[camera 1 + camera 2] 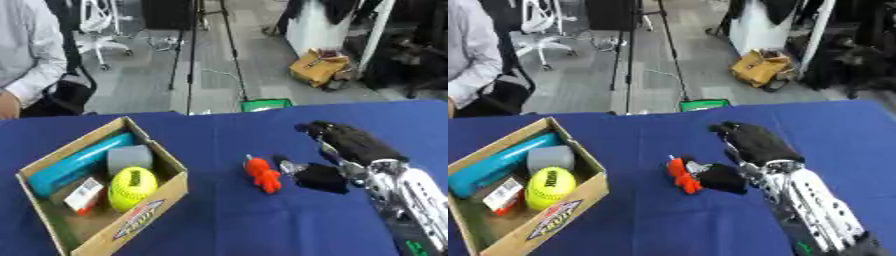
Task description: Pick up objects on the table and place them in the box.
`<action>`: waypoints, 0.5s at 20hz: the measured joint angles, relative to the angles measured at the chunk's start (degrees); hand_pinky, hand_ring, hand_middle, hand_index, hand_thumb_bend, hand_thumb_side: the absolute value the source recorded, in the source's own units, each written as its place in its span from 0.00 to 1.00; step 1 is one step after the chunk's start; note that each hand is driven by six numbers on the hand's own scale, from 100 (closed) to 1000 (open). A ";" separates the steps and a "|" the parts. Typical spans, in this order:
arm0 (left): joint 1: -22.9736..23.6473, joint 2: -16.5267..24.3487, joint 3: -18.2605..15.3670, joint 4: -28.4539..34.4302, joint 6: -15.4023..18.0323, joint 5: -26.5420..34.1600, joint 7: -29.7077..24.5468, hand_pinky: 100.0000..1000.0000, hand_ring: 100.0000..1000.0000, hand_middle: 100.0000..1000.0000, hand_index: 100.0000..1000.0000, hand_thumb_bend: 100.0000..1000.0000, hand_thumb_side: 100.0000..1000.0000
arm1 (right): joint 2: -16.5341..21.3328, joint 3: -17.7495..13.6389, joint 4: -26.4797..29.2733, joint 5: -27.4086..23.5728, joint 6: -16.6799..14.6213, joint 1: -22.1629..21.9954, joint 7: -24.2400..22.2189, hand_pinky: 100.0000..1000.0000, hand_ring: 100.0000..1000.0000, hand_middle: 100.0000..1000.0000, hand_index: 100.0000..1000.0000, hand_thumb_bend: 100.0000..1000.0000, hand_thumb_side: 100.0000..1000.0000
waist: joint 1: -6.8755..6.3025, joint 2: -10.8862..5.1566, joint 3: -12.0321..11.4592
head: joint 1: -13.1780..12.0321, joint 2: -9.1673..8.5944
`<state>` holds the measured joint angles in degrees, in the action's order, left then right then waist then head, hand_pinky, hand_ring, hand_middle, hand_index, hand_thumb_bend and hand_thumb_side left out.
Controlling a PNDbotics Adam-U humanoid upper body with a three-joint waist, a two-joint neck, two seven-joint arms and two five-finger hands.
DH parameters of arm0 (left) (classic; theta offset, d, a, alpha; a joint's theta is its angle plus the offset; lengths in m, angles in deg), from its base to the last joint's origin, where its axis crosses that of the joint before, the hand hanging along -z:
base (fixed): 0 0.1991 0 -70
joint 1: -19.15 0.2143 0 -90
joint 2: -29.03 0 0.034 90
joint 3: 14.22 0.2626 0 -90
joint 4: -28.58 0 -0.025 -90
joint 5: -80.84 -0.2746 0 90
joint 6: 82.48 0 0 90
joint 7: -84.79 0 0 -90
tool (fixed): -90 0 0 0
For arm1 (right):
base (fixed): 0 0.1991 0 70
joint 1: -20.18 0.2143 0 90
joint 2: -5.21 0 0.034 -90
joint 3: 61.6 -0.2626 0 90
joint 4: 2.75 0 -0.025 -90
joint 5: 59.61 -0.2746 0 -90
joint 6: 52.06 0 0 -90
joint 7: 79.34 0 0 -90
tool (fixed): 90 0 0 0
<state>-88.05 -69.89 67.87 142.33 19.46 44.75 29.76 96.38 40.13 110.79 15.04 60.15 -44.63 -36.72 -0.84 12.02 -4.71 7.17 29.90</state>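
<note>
1 orange toy (262, 174) lies clear of right hand's (350, 142) fingers (293, 166).

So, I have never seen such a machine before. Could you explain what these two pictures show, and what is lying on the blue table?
Both pictures come from one camera with two eyes in the robot's head, looking down at the same moment. The black and silver arm entering from the right ends in the right robot hand, raised near a small orange toy on the blue table. The fingers reach toward the toy, but they do not grip it. The left robot hand is not visible. On the left stands a cardboard box already holding a yellow ball, a teal tube, a grey block and a small red-and-white packet.
</note>
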 measured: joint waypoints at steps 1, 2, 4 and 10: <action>-0.01 0.00 0.06 0.00 0.03 0.01 -0.04 0.87 0.78 0.86 0.80 0.00 0.81 | -0.27 0.27 -0.08 0.11 -0.13 -0.01 -0.13 1.00 0.96 0.90 1.00 0.35 0.92 | 0.02 0.04 -0.05 | 0.02 0.00; -0.02 0.00 0.18 0.00 0.06 0.02 -0.07 0.87 0.78 0.86 0.80 0.00 0.82 | -0.44 0.54 -0.34 0.17 -0.25 -0.01 -0.25 1.00 0.96 0.90 1.00 0.35 0.92 | 0.06 0.04 -0.16 | 0.06 0.00; -0.07 0.00 0.32 0.00 0.13 0.05 -0.15 0.87 0.78 0.86 0.80 0.00 0.82 | -0.84 1.09 -1.08 0.29 -0.34 -0.01 -0.34 1.00 0.97 0.91 1.00 0.34 0.92 | 0.13 0.13 -0.37 | 0.20 0.00; -0.37 0.00 0.48 0.00 0.24 0.22 -0.28 0.87 0.78 0.86 0.80 0.00 0.81 | -1.27 2.32 -3.27 0.69 -0.54 0.06 -0.54 1.00 0.97 0.91 1.00 0.32 0.91 | 0.08 0.38 -0.86 | 0.41 -0.01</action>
<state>-88.42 -69.89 68.35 142.33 19.70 44.97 29.48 95.12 42.45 107.52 15.73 59.61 -44.57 -37.27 -0.76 12.39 -5.56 7.58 29.89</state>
